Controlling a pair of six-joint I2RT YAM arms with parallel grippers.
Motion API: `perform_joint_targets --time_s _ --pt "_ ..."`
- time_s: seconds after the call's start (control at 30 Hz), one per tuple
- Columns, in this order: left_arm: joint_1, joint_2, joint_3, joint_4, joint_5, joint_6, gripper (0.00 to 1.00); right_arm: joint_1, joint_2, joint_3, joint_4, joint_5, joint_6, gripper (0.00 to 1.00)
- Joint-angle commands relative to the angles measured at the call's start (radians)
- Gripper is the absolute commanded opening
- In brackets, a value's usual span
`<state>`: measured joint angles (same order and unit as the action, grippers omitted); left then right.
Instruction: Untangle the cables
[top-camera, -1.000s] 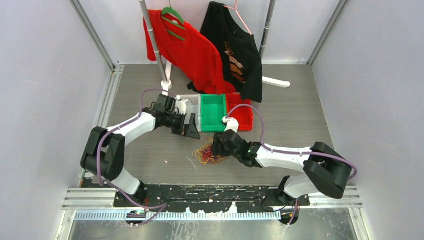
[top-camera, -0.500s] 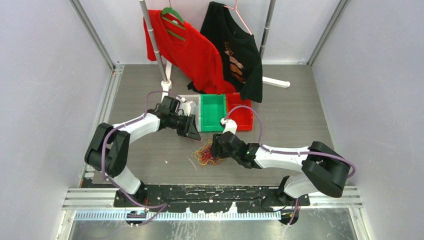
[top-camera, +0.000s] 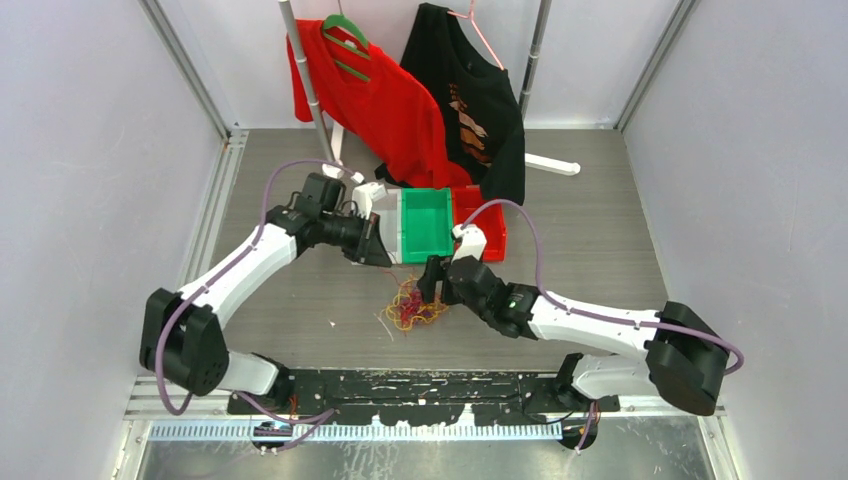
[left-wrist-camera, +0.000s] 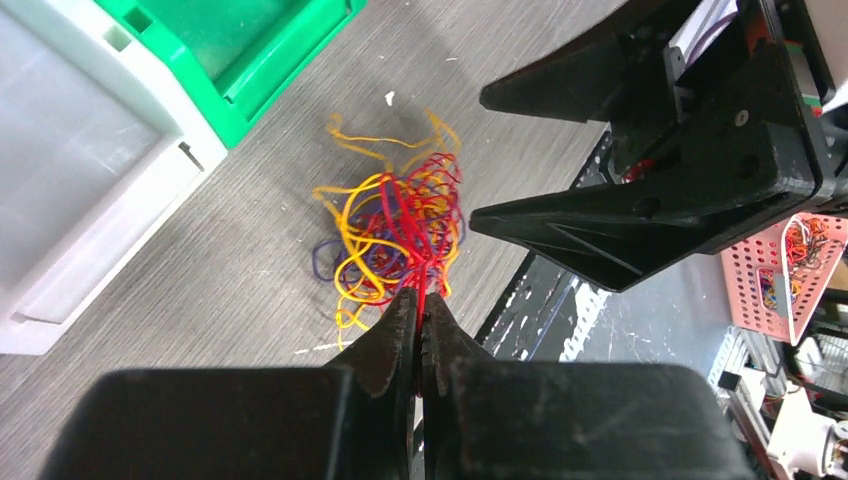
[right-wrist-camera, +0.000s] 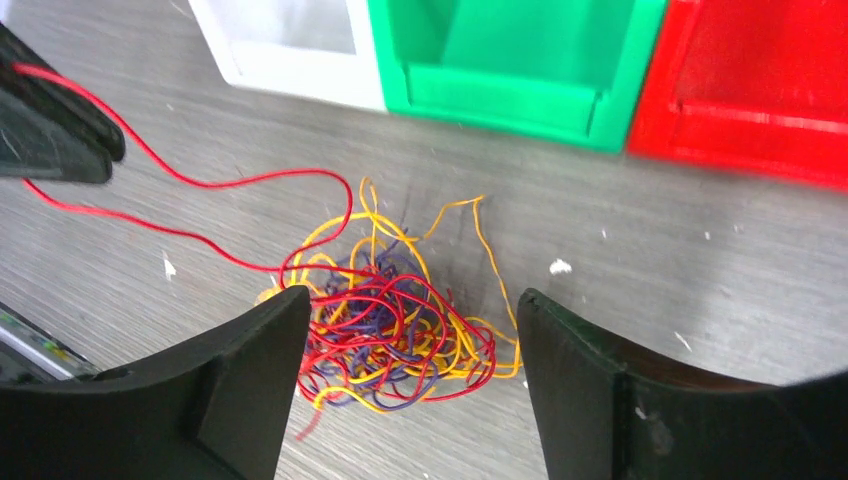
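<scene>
Cables: thin red, yellow-orange and purple wiry cables (right-wrist-camera: 385, 325), smooth, lightly glossy coating.
Table: grey wood-grain table (top-camera: 600, 230), matt, finely streaked.
Bins: white rectangular plastic bin (left-wrist-camera: 90, 200), green rectangular plastic bin (right-wrist-camera: 500, 100), red rectangular plastic bin (right-wrist-camera: 750, 130), smooth, soft sheen.
Grippers: left gripper (left-wrist-camera: 420, 320), right gripper (right-wrist-camera: 410, 300), matt black plastic.
Shirt: red cloth shirt (top-camera: 385, 105), matt.

Bright, diffuse overhead light is filling all views, throwing only a faint, soft shadow beside the cables (left-wrist-camera: 395, 225).

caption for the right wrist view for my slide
Open right gripper frames the tangled cables while the left gripper pinches a red strand leading out of the pile; green bin behind.
</scene>
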<state>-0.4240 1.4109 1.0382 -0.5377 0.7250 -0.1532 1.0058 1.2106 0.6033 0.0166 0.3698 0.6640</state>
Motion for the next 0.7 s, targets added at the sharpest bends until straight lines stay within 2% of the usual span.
perform_joint_targets --time_s 0.0,0.27,0.67 --pt "-0.021 -0.070 0.058 -0.122 -0.015 0.044 0.02 0.004 0.001 0.113 0.028 0.062 -0.070 0.82" --pt "-0.057 -0.133 0.097 -0.201 -0.017 0.050 0.00 0.004 0.106 0.210 0.083 0.012 -0.092 0.82" --pt "-0.063 -0.175 0.176 -0.265 0.013 0.043 0.00 0.004 0.225 0.247 0.171 -0.036 -0.059 0.82"
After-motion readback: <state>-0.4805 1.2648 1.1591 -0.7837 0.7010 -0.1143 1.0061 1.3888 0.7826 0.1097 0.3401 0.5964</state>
